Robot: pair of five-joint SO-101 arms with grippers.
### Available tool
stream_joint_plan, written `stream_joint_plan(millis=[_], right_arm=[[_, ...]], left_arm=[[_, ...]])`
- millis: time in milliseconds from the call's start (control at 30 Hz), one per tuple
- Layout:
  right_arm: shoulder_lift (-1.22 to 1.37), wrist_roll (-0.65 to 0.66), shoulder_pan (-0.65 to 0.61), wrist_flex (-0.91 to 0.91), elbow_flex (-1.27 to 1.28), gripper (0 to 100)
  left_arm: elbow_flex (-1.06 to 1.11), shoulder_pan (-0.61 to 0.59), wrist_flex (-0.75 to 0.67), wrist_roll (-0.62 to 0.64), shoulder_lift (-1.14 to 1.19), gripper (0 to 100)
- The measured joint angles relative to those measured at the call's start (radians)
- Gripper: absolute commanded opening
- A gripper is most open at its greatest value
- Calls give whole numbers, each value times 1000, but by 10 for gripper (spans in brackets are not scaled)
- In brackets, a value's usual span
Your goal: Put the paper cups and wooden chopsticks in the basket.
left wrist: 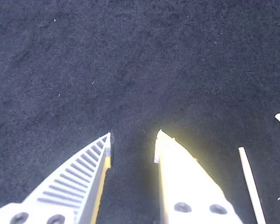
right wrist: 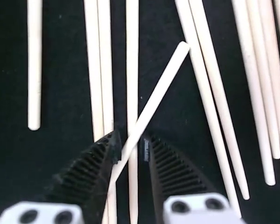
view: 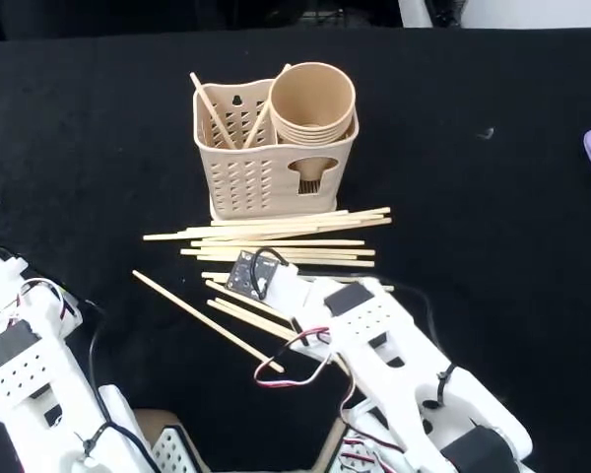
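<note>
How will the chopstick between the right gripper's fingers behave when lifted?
Probably stiff and light: the chopstick is a thin, straight wooden stick. It runs slanted through the right gripper, so it may swivel in the grip. Its smooth, rounded shaft could slip, or roll if dropped.

Overhead overview, two close downward wrist views

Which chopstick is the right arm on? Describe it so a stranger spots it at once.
In front of the basket lies a spread of chopsticks, and the right gripper sits over the side nearest the arms. The chopstick between its jaws is the one meant: it slants across its neighbours, which all lie roughly parallel.
</note>
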Motion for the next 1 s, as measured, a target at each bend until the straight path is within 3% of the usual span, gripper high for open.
stream_joint_plan(millis=[167,267,500,800,1000], right_arm=[[0,0,0,-14,6,78],[0,0,0,-17,9,6],[-2,0,0,-17,8,11],[-2,0,-5,209,-153,11],[-2,0,-29,221,-163,11]], left_arm=[[0,0,0,0,0,163],[0,0,0,0,0,163],[0,0,0,0,0,163],[0,0,0,0,0,163],[0,0,0,0,0,163]])
